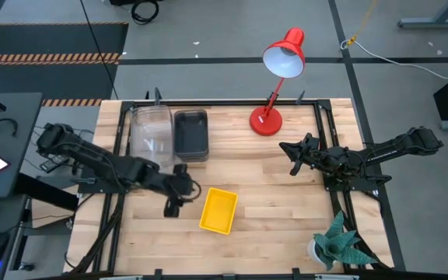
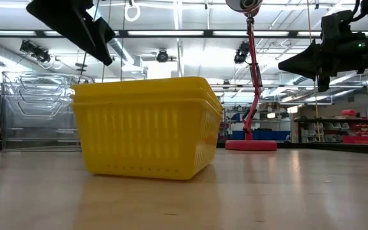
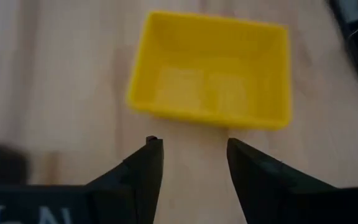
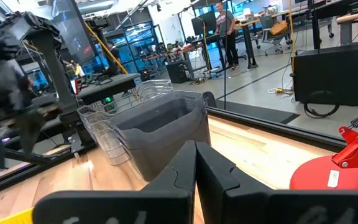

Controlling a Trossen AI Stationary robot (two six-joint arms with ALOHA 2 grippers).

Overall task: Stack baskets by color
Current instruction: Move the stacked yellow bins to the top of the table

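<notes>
The yellow baskets (image 1: 218,210) sit nested on their flat bottom near the table's middle front; the low view shows stacked rims on the yellow baskets (image 2: 147,128). A dark grey basket (image 1: 190,134) and clear baskets (image 1: 152,134) stand side by side at the far left. My left gripper (image 3: 191,146) hovers open just left of the yellow baskets (image 3: 211,70), with nothing between its fingers. My right gripper (image 4: 196,152) is shut and empty, held level above the table's right side (image 1: 290,155).
A red desk lamp (image 1: 274,78) stands at the far middle of the table. A small green plant (image 1: 337,245) sits at the near right corner. Bare wood lies between the yellow baskets and the right arm. A black frame rail (image 1: 224,103) edges the table.
</notes>
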